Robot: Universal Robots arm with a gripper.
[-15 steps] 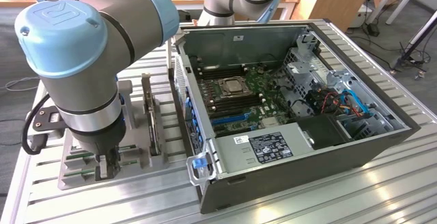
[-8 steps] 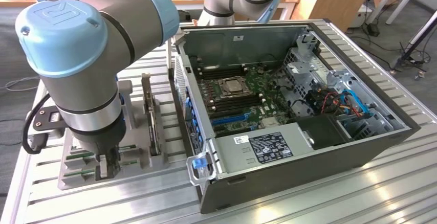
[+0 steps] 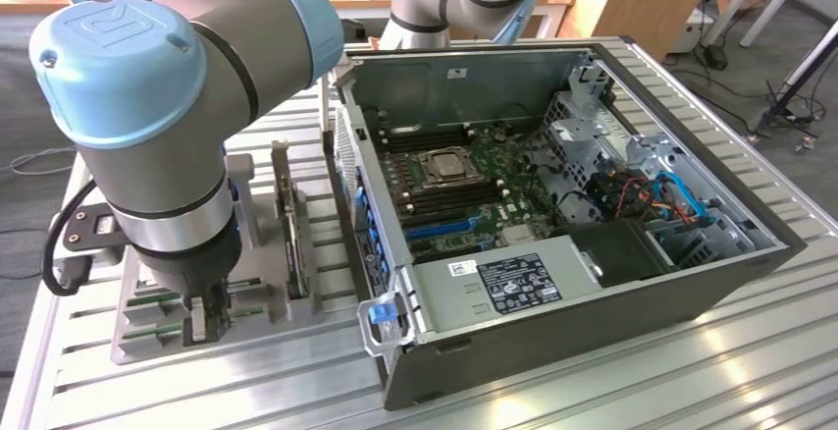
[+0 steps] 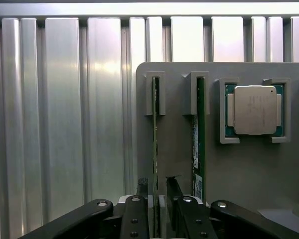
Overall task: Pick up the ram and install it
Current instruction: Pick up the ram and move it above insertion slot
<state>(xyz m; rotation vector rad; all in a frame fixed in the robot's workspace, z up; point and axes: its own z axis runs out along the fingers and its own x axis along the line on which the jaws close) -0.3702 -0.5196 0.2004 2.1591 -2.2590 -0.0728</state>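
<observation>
At the exterior view's left I have the arm (image 3: 171, 135) reaching straight down over the grey tray (image 4: 239, 169), which sits on the ribbed aluminium table (image 4: 65, 124). The gripper (image 4: 158, 184) is down at the tray with its jaws spread apart, one finger on each side of the ram (image 4: 155, 139). I see a gap on one side and cannot tell whether the other finger touches the stick.

The ram stands on its thin edge in a slot of the tray. Its long axis lies level, parallel to the table's ribs. It runs from between the jaws straight ahead to a raised bracket around its far end. In the wrist view I get it edge-on: a narrow green line, too thin for me to make out chips or a label.

Just outside one finger, a second ram stick (image 4: 197, 144) stands parallel in its own slot, showing green board and a white label strip. Further out on that side, ahead of the jaws, a square silver CPU chip (image 4: 254, 109) lies flat in corner brackets.

Toward the exterior view's right, well apart from the jaws, the computer case (image 3: 590, 337) lies open, with the motherboard (image 3: 504, 170) and the labelled power supply (image 3: 517, 278) inside.
</observation>
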